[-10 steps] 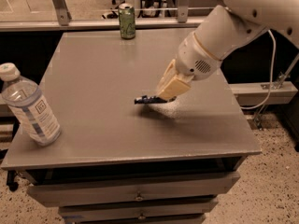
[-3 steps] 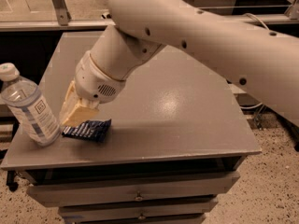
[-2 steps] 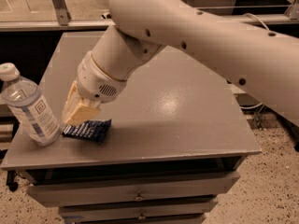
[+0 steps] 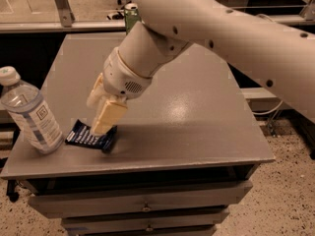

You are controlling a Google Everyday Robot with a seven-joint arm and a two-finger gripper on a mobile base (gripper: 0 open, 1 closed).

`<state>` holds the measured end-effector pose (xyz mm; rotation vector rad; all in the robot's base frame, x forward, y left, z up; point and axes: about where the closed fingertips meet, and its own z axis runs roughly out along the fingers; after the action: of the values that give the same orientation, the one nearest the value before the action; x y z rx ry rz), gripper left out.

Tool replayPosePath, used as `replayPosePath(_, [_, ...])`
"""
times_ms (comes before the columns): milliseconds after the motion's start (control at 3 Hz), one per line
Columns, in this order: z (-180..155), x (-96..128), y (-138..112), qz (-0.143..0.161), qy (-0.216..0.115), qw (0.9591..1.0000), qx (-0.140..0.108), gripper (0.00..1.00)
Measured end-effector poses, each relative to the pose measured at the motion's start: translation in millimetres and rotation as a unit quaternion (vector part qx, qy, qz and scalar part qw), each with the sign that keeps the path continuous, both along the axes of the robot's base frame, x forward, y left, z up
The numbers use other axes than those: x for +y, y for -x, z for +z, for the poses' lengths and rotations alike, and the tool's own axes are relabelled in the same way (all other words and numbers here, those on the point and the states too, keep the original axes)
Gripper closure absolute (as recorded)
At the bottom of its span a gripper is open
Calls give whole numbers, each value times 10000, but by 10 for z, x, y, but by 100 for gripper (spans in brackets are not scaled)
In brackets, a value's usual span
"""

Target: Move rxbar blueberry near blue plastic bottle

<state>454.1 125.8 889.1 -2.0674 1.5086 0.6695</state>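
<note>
— Grey tabletop (image 4: 197,112) over a drawer unit (image 4: 147,205), speckled floor at right. Your arm (image 4: 221,28) reaches in from the upper right, and your gripper (image 4: 101,128) points down at the front-left part of the surface. Where is the rxbar blueberry (image 4: 82,136)?
— Directly under the gripper's tip. It lies flat on the tabletop with its white lettering showing, and the tip meets its right half.
— Grip state?
— Open. You can see the cream tip against the wrapper, but the gripper is parted and does not have hold of the bar.
— And the blue plastic bottle (image 4: 29,114)?
— Left of the gripper, near it. It leans left in this view, white cap at the top, base by the front-left edge. Bar and bottle sit just beside each other, with a narrow strip of table between them.
— Anything else?
— A green can (image 4: 131,14) stands well behind the gripper at the far edge, partly hidden by your arm.
</note>
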Motion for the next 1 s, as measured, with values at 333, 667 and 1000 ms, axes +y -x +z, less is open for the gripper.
replayPosePath(333, [-18,-291,-225,-198,40,9998,-75,0])
replayPosePath(667, [-22,-856,-572,-461,48,9988,-163,0])
replayPosePath(1000, [15,-1631,-916,-864,66,9959,-258,0])
